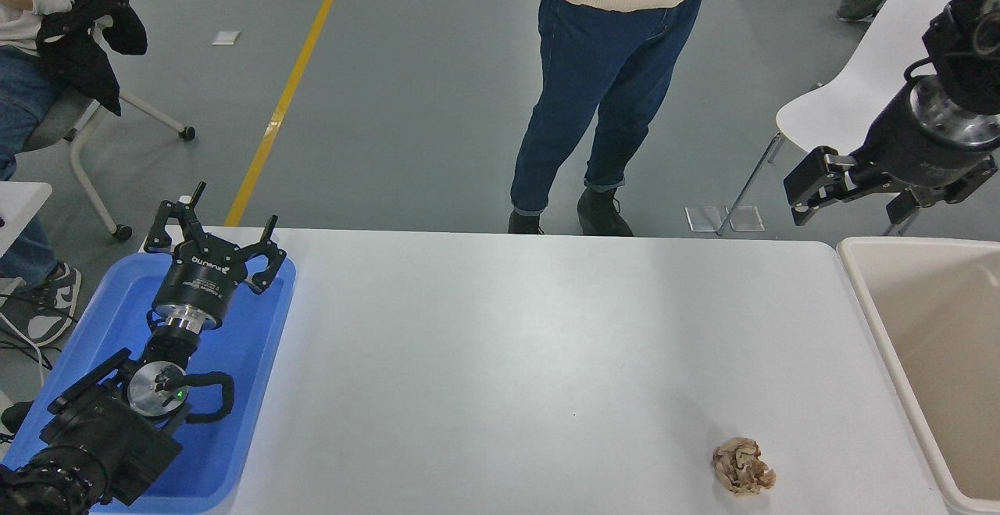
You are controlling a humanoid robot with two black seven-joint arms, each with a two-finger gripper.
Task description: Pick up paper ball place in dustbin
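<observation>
The paper ball (742, 466), a crumpled tan-brown wad, lies on the white table (508, 359) near its front right corner. The cream-beige dustbin (863, 296) stands just off the table's right end, and nothing shows on the part of its inside that I can see. High at the right edge, my right gripper (850, 212) hangs open and empty in the air beyond the table's far edge, close to the bin's far corner and far from the ball. My left gripper (211, 235) rests open over the blue tray, holding nothing.
A flat blue tray (258, 390) lies at the table's left end under the left arm. A person in jeans (594, 109) stands at the far side, centre. A white chair (867, 69) is at the upper right, and a seated person (23, 69) at the upper left.
</observation>
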